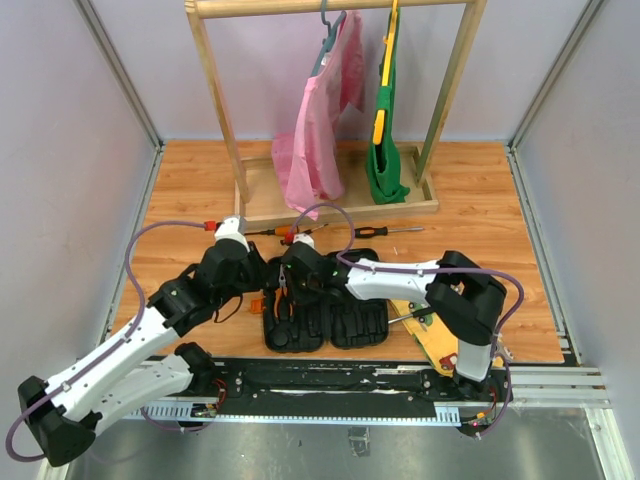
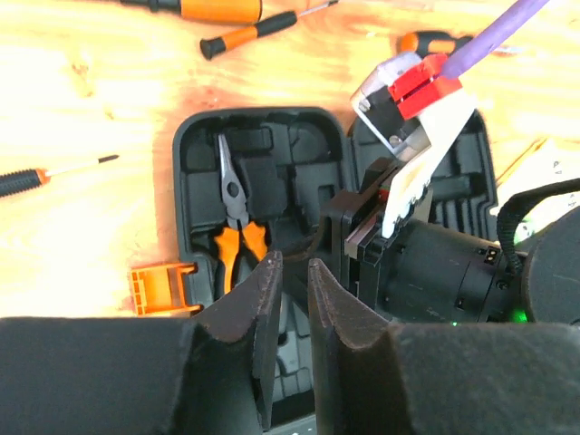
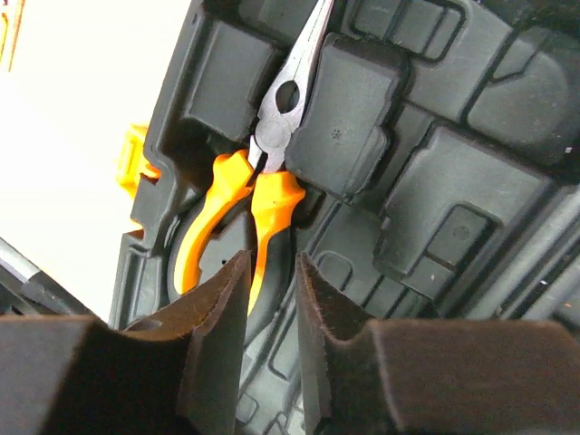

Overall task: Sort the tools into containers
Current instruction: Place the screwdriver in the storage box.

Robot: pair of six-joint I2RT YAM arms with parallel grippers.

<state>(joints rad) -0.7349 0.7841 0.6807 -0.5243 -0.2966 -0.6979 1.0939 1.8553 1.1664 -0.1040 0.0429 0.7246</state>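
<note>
The black tool case (image 1: 345, 322) lies open near the front, its orange latch (image 1: 256, 303) on the left. Orange-handled pliers (image 3: 263, 181) lie in a moulded slot of the left half; they also show in the left wrist view (image 2: 237, 231). My right gripper (image 3: 272, 263) hovers just over the pliers' handles, jaws a little apart and gripping nothing. My left gripper (image 2: 294, 267) is above the case's far left corner, nearly shut and empty. Screwdrivers lie on the wood beyond the case (image 1: 388, 231), (image 2: 249, 34), (image 2: 18, 181).
A wooden clothes rack (image 1: 250, 150) with pink and green garments stands at the back. A yellow picture board (image 1: 432, 338) lies by the right arm's base, a screwdriver shaft (image 1: 405, 318) across it. My right arm (image 2: 435, 263) crosses over the case's right half.
</note>
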